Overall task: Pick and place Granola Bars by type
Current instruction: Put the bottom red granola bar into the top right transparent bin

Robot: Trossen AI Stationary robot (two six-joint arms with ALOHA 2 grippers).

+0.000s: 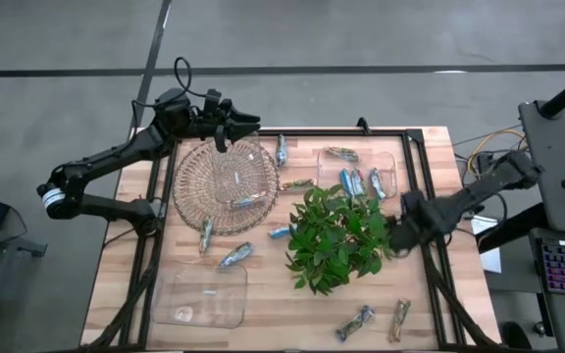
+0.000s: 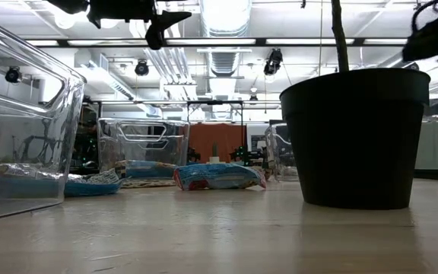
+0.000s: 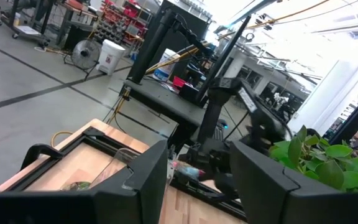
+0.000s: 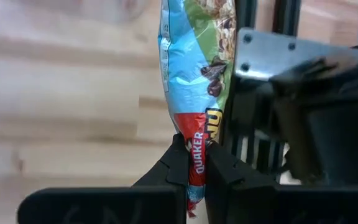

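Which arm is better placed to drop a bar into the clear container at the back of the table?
Right. Its gripper is already shut on a blue granola bar, close to the rear clear container. The left gripper hangs empty above the wire basket.

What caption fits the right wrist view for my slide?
Right gripper shut on a blue Quaker granola bar, held above the wooden table.

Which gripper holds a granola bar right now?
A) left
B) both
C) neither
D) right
D: in the right wrist view the right gripper is shut on a blue-and-red Quaker bar, while the left gripper, raised over the wire basket, is open with nothing between its fingers.
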